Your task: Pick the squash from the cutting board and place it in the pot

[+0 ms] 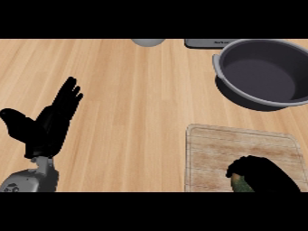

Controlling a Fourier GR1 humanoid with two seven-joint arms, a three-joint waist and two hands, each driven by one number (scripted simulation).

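A pale wooden cutting board (pixel 236 144) lies on the counter at the lower right. On its near edge my right hand (pixel 263 173) is curled over a dark green squash (pixel 240 185), of which only a small strip shows below the fingers. The grey pot (pixel 233 83), with nothing inside, stands at the upper right, beyond the board. My left hand (pixel 46 126) rests open at the left, fingers straight and pointing up, far from both board and pot.
A grey rounded object (pixel 148 42) and a dark flat appliance edge (pixel 206 43) sit at the counter's far edge. Bare wooden counter lies between the left hand and the board.
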